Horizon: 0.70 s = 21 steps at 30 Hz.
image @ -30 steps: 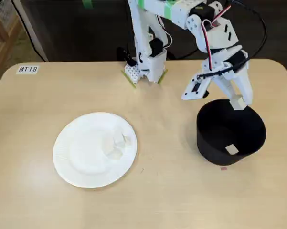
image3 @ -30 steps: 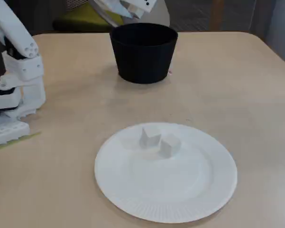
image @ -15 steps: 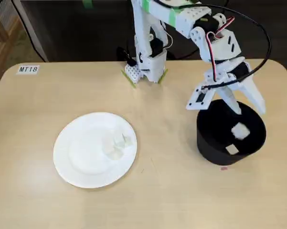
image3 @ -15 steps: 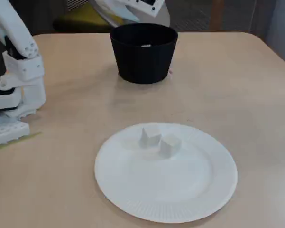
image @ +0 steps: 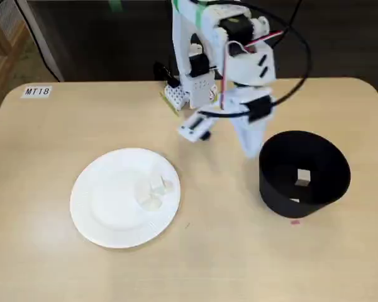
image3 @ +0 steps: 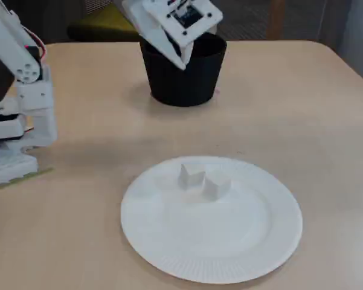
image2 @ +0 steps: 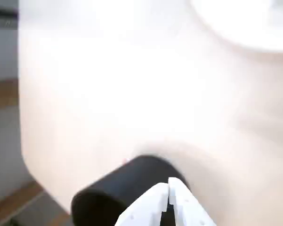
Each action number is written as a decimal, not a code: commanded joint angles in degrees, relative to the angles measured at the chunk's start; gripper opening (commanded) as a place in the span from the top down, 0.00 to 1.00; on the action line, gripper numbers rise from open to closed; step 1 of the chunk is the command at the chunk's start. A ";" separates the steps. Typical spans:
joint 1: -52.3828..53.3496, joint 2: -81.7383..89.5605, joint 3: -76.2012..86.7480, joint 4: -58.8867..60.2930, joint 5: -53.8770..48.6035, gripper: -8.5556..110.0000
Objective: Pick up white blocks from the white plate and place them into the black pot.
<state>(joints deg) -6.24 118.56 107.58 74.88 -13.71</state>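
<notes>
White blocks (image3: 203, 179) remain on the plate (image3: 247, 254), two seen close together toward its pot-facing side; at least one more block (image: 302, 178) lies inside the black pot (image: 283, 198). Judged stage: return leg between deposits, arm over bare table (image: 44, 251) between pot and plate. Next move calls for travel to the plate, jaws opening, and descent over one block without disturbing its neighbour. Gripper (image2: 168, 188): fingers closed together in the wrist view, nothing held, touching nothing; it hangs just beside the pot rim, clear of the table.
</notes>
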 commanded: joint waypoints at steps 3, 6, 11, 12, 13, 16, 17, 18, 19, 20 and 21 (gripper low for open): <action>15.12 1.41 -0.79 7.12 -7.65 0.95; 20.13 -0.97 0.26 6.33 -10.99 0.95; 25.49 -7.21 -0.44 1.58 -13.97 0.95; 25.75 -8.79 -0.70 0.70 -14.24 0.95; 25.84 -10.11 -0.70 -0.26 -14.33 0.95; 25.05 -13.18 -0.79 -2.37 -14.50 0.95; 24.70 -14.06 -0.79 -2.81 -14.33 0.94; 24.17 -14.68 -0.88 -3.16 -14.33 0.92; 23.55 -15.12 -0.88 -3.25 -14.94 0.87; 23.03 -15.29 -0.88 -3.25 -15.12 0.82; 22.59 -15.47 -0.88 -3.16 -15.12 0.80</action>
<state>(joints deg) 17.93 103.27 108.11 72.33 -28.48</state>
